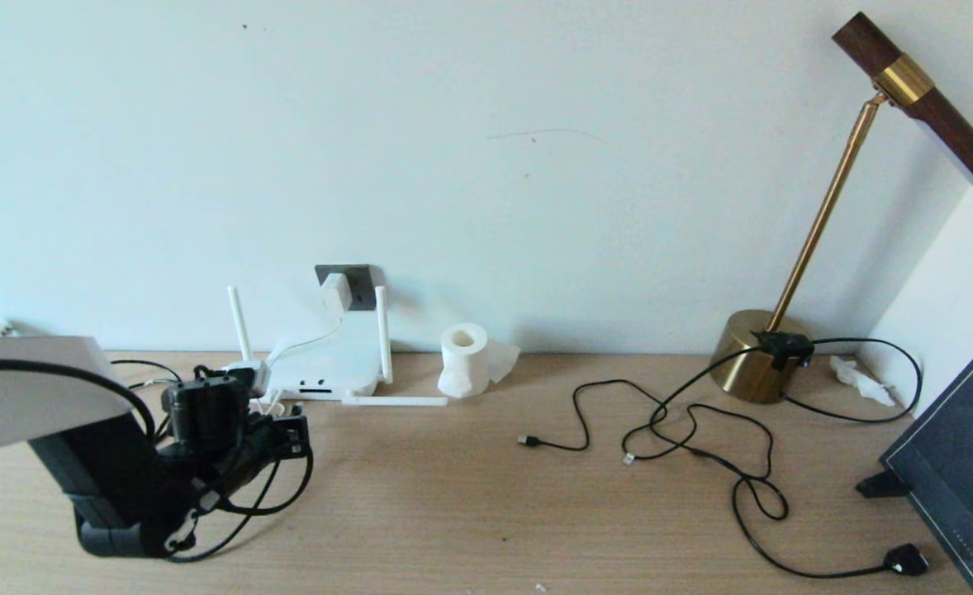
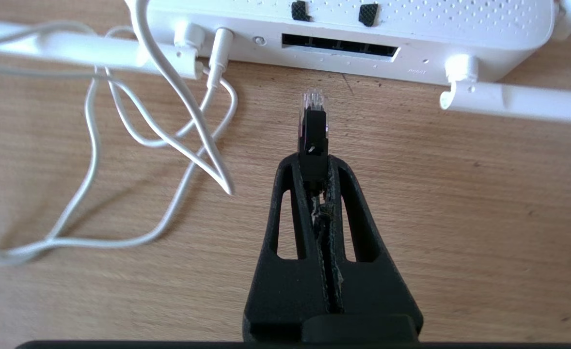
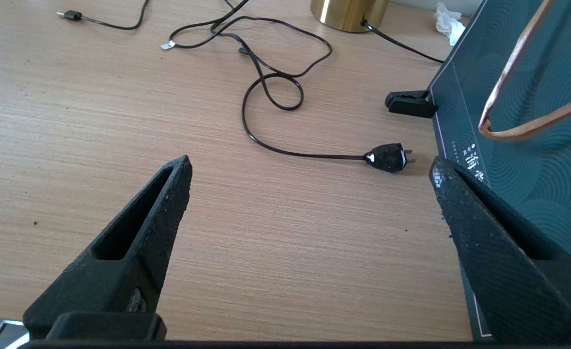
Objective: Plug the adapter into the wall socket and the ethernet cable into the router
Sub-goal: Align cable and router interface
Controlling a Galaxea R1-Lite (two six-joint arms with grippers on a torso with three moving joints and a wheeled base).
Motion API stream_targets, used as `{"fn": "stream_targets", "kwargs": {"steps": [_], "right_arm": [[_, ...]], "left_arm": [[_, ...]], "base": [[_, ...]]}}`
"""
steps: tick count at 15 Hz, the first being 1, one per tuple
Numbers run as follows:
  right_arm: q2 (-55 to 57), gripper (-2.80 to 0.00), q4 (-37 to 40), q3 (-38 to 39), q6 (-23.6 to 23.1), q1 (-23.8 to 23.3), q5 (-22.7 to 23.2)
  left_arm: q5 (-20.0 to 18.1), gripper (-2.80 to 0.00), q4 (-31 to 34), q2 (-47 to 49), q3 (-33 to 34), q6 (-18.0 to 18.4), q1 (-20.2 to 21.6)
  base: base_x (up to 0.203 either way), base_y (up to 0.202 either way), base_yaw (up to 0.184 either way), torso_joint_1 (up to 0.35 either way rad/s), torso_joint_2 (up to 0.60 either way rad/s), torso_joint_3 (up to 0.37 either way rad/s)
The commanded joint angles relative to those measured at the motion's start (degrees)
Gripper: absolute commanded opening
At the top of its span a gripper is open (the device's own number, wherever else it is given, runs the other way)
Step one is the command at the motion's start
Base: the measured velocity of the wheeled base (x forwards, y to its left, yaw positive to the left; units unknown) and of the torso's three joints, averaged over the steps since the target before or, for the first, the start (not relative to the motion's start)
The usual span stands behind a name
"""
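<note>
While left gripper (image 2: 314,162) clamps ethernet cable (image 2: 313,121) near router (image 2: 411,43) | right gripper (image 3: 309,169) wide, empty | risk: tilted plug misses port.

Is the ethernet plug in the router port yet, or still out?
Out. The left gripper holds the ethernet cable with its clear tip short of the router; bare desk shows between tip and ports.
</note>
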Motion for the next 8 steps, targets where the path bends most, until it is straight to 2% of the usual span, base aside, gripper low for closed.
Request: {"fn": "stream_targets", "kwargs": {"steps": [1,8], "right_arm": [[0.1,0.0,0.1,0.0,-0.1,0.0,0.0],[0.1,0.0,0.1,0.0,-0.1,0.0,0.0]], "left_arm": [[-1.6,-2.8,-0.4,-0.2,0.0,1.5,0.8],[-6.9,-2.8,-0.4,0.0,0.4,4.1,2.4]], "base": [[0.0,0.0,0.0,0.0,0.0,0.0],[0.0,0.0,0.0,0.0,0.0,0.0]]}}
